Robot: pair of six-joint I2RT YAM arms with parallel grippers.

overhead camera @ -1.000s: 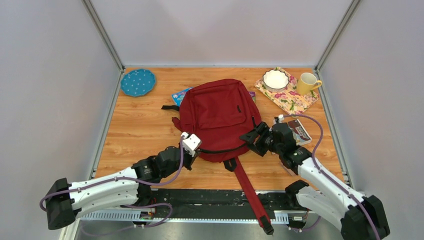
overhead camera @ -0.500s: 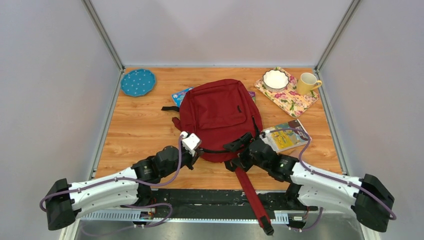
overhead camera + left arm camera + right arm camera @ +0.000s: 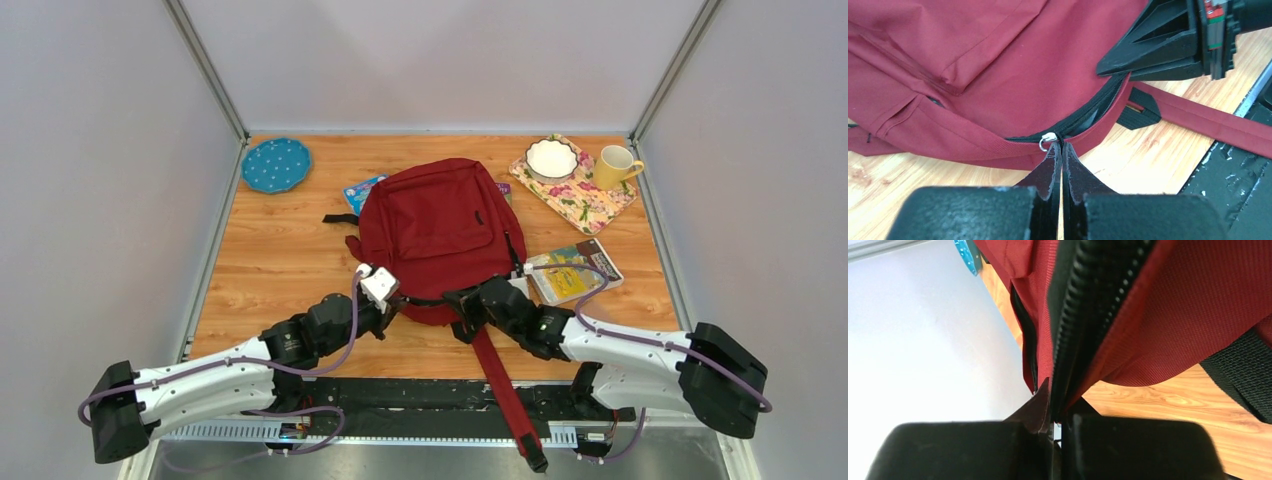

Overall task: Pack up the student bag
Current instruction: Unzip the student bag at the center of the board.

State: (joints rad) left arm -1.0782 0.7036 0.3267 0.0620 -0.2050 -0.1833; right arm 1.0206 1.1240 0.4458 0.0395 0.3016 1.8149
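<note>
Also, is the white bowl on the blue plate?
No, the white bowl sits on the flowered cloth, well apart from the blue plate.

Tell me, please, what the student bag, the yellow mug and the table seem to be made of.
Student bag: woven matte fabric, likely nylon or polyester; the weave shows in the right wrist view. Yellow mug: probably glazed ceramic, smooth and evenly coloured. Table: wood or wood-look laminate, by its grain pattern.

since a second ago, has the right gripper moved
Yes. The right gripper went left, off the book and onto the near edge of the student bag, pinching its zipper seam.
</note>
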